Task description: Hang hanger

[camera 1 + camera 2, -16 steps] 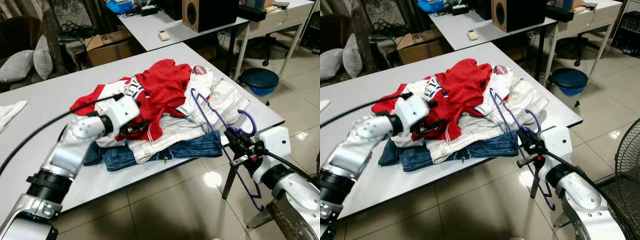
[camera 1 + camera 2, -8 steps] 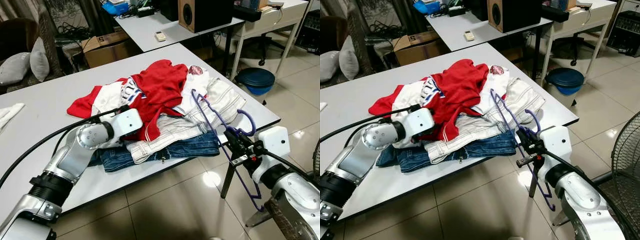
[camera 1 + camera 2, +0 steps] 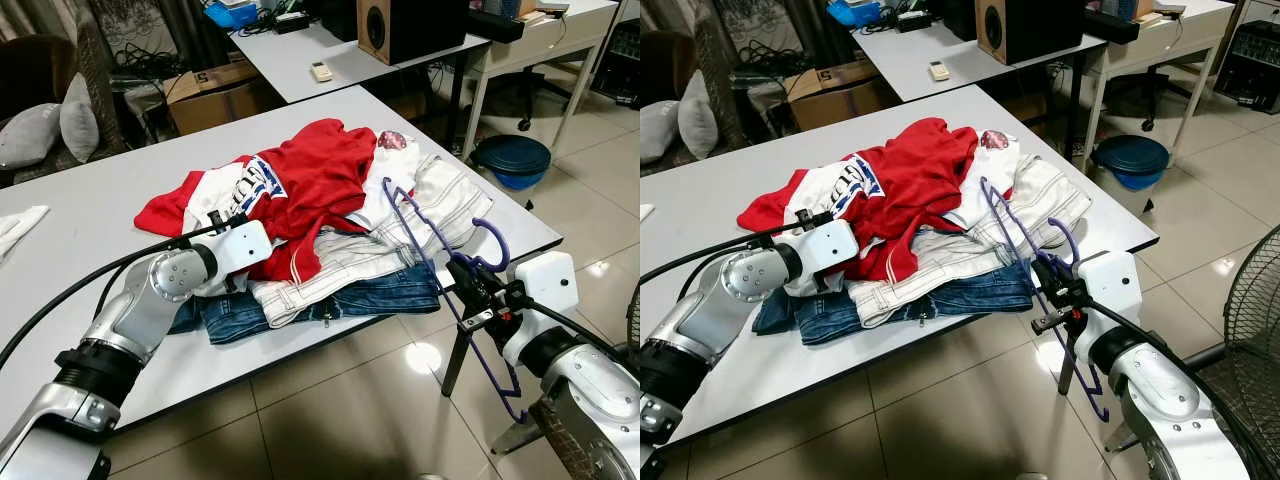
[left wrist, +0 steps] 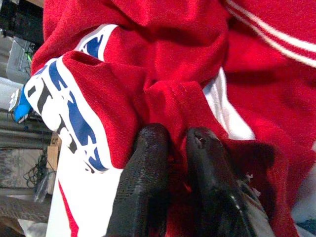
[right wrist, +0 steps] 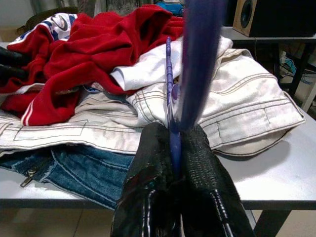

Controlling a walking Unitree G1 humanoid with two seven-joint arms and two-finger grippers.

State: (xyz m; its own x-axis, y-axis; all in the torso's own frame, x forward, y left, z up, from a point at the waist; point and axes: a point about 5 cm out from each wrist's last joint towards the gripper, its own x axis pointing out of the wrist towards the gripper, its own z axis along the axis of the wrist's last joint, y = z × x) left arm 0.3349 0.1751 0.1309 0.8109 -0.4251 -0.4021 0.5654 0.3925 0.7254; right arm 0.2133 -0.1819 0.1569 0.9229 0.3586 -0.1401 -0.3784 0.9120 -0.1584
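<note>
Right wrist view put our right gripper (image 5: 172, 148) clamped tight on the thin neck of the purple hanger (image 3: 425, 238), just under its hook, so the frame stood out over the table edge with its upper part leaning against the clothes pile. We judged that grip left the hanger's shoulders free to be fed into a garment.

Our left gripper (image 4: 173, 148) had its two fingers pinched nearly together on a fold of the red shirt (image 3: 320, 175), at the near side of the heap. That hold looked meant to lift the shirt clear of the rest, so the hanger could go inside it before anything was hung.

The shirt lay on top of cream trousers (image 3: 440, 205) and blue jeans (image 3: 390, 292), all bunched on a pale grey table (image 3: 80, 260). Beyond it stood a second table carrying a speaker (image 3: 405, 25) and a remote control (image 3: 326, 70), with a cardboard box (image 3: 215, 90) underneath. A bin with a blue lid (image 3: 515, 160) sat on the glossy tiled floor (image 3: 340, 400), and grey cushions (image 3: 55, 125) lay far left.
</note>
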